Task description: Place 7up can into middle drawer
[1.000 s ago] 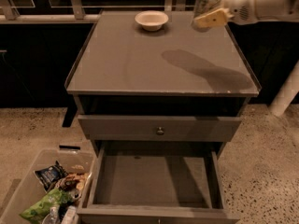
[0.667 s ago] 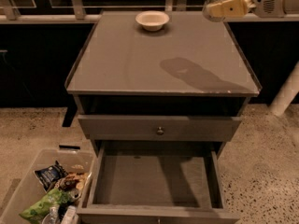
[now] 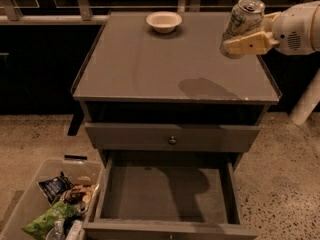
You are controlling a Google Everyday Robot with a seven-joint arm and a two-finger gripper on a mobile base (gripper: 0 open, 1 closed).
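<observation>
So this is the carry step. The gripper [image 3: 239, 36] is in the upper right of the frame, closed around the 7up can [image 3: 243, 15]. The can is up in the air, tilted a bit, over the right edge of the cabinet top [image 3: 165, 66] and not touching it. You can see its shadow on the top, right of centre.

The middle drawer [image 3: 165, 194] is pulled out at the bottom centre of the frame and looks bare inside, so nothing needs opening or clearing first. Above it is the shut drawer front [image 3: 125, 135] with the little knob [image 3: 172, 140].

I'd say the next move is to bring the can toward the bottom of the frame, past the cabinet's front edge, then lower it into the open drawer. The catch is clearing that lip and the shut drawer front on the way down, then letting go low enough that it doesn't tip.

The bowl [image 3: 164, 21] at top centre is well out of the way, and so is the plastic bin [image 3: 30, 204] of snacks at lower left.
</observation>
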